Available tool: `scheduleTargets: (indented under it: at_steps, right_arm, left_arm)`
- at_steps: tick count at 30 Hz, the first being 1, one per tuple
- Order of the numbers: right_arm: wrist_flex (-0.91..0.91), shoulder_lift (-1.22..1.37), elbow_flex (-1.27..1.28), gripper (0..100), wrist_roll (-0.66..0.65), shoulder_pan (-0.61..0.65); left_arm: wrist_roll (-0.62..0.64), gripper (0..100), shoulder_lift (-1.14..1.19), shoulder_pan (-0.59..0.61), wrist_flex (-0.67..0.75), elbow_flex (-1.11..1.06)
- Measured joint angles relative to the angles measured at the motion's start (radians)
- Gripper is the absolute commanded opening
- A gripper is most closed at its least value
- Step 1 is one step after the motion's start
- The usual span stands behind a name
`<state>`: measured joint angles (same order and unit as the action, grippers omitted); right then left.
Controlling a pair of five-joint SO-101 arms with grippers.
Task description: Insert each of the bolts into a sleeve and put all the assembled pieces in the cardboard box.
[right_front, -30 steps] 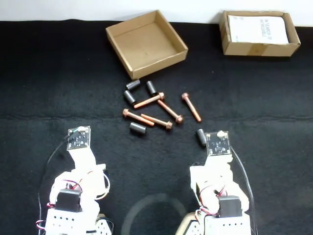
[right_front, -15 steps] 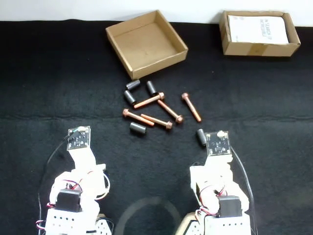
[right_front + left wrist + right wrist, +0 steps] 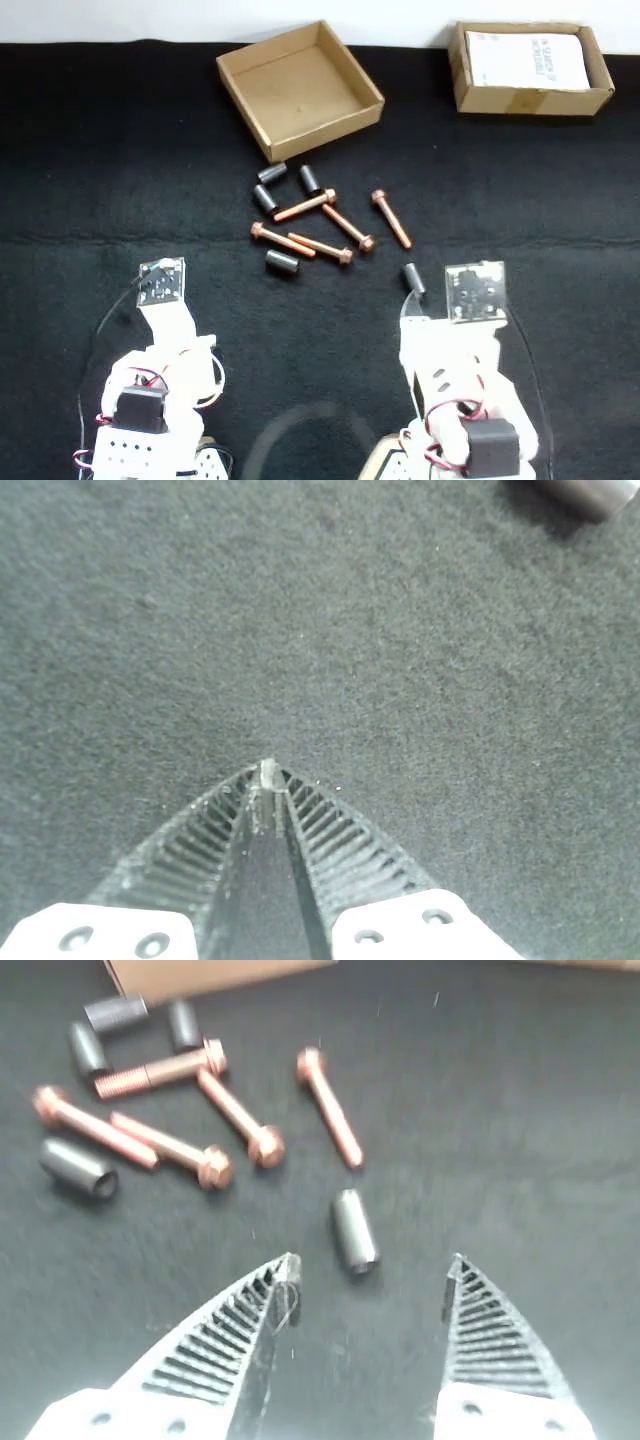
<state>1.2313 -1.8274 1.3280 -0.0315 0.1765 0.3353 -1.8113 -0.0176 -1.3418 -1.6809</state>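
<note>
We line up on the nearest sleeve.
Lower left of the high view, our left jaws sit clenched on nothing above the table (image 3: 80,200). At centre the bolts (image 3: 320,225) lie loose below the cardboard box (image 3: 300,88). Lower right, our right jaws are released with a sleeve (image 3: 353,1230) just ahead. We should straddle it across its axis and close gently so it can't roll.

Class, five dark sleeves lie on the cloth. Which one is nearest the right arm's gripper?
The lone sleeve just ahead of the open right gripper; the other four sleeves lie farther off, around the bolts.
</note>
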Motion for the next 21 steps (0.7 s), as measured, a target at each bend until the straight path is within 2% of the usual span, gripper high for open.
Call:
scheduleTargets:
  at_steps: [8, 21]
  right_arm:
    - [0.002, 0.000, -0.166, 22.8, 0.000, 0.000]
    - [0.002, 0.000, -0.172, 22.8, 0.000, 0.000]
  left_arm:
    - [0.000, 2, 0.000, 0.000, 0.000, 0.000]
    - [0.000, 2, 0.000, 0.000, 0.000, 0.000]
